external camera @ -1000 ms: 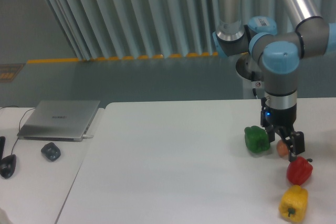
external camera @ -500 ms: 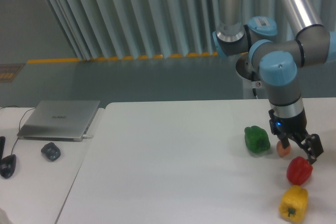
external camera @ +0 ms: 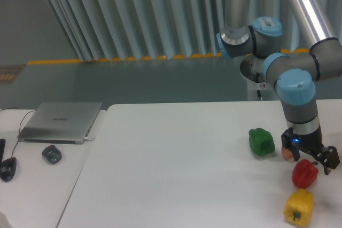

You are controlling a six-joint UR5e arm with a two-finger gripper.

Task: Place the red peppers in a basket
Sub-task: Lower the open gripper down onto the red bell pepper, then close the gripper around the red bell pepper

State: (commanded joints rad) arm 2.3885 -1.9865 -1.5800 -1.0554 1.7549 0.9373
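At the table's [external camera: 176,158] right edge the arm reaches steeply down, its tool [external camera: 314,162] just above the red pepper [external camera: 304,174]. The fingers stand apart, holding nothing; contact with the pepper cannot be told.

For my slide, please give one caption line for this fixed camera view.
UR5e gripper hovering just above a red pepper, between a yellow pepper and a green pepper on a white table.

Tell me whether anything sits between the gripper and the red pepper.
Nothing visible does. The gripper hangs directly over the red pepper, fingers apart. The small orange ball and yellow pepper lie close beside it, not between. No basket is in view.
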